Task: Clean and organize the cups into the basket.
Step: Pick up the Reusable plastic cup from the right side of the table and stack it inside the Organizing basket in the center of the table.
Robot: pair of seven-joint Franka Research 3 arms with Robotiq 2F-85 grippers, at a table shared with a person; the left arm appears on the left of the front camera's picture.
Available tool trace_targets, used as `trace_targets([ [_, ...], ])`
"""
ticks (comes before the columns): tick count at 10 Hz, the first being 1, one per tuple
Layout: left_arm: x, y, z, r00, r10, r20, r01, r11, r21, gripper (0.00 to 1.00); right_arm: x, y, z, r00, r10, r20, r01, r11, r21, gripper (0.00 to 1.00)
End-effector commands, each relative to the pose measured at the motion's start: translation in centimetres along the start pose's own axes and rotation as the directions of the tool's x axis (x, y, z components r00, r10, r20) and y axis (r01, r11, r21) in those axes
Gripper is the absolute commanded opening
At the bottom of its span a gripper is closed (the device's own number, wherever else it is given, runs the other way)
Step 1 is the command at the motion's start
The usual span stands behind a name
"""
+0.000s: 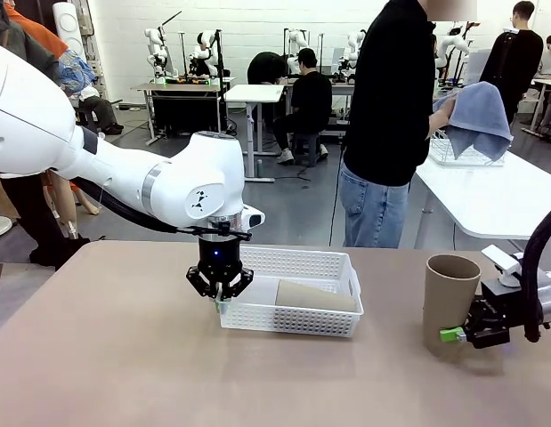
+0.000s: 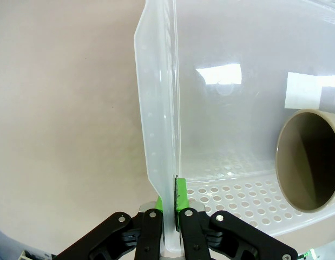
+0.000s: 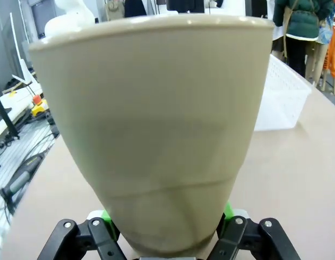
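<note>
The basket is white plastic, glossy and slightly translucent, its walls perforated. The tan cup looks matt and smooth. The table is a matt, even brown.

A matte brown table is carrying a shallow white perforated plastic basket. A tall tan tapered cup is standing upright toward its right

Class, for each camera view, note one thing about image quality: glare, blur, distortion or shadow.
Front view: even room light, faint shadow beneath the basket. Left wrist view: bright glare patches on the basket's glossy inside, its wall bowed by the wide lens. Right wrist view: the tan cup sits so close it looks soft and bulged.
</note>
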State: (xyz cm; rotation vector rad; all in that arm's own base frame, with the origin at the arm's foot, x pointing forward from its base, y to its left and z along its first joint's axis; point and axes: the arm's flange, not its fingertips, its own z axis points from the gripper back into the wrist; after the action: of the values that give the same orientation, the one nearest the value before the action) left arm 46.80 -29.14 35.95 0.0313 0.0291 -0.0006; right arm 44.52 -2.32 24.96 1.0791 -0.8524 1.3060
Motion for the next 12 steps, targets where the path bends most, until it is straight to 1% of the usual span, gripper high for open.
trace_targets([
  [1,0.0,0.2,0.0,1.000,-0.008,0.001,0.008,1.000,0.001,0.00,6.0,4.3,-1.6,0.998,-0.046,-0.052,0.045,0.999,-0.031,0.63],
  [2,0.0,0.2,0.0,1.000,-0.008,0.001,0.008,1.000,0.001,0.00,8.9,5.9,-1.8,0.997,-0.035,-0.062,0.033,0.999,-0.037,0.63],
  [3,0.0,0.2,0.0,1.000,-0.008,0.001,0.008,1.000,0.001,0.00,11.2,7.2,-1.8,0.999,-0.005,-0.050,0.003,0.999,-0.044,0.63],
  [4,0.0,0.2,0.0,1.000,-0.008,0.001,0.008,1.000,0.001,0.00,12.5,7.9,-1.6,0.999,0.018,-0.032,-0.020,0.998,-0.052,0.63],
  [5,0.0,0.2,0.0,1.000,-0.008,0.001,0.008,1.000,0.001,0.00,13.1,8.1,-1.5,1.000,0.024,-0.018,-0.025,0.998,-0.064,0.63],
  [6,0.0,0.2,0.0,1.000,-0.008,0.001,0.008,1.000,0.001,0.00,12.6,7.9,-1.3,1.000,0.006,-0.021,-0.007,0.996,-0.085,0.63],
  [7,0.0,0.2,0.0,1.000,-0.008,0.001,0.008,1.000,0.001,0.00,13.2,7.9,-1.0,0.998,0.037,-0.050,-0.039,0.999,-0.035,0.63],
  [12,0.0,0.2,0.0,1.000,-0.008,0.001,0.008,1.000,0.001,0.00,13.2,7.9,-1.0,0.998,0.037,-0.050,-0.039,0.999,-0.035,0.63],
])
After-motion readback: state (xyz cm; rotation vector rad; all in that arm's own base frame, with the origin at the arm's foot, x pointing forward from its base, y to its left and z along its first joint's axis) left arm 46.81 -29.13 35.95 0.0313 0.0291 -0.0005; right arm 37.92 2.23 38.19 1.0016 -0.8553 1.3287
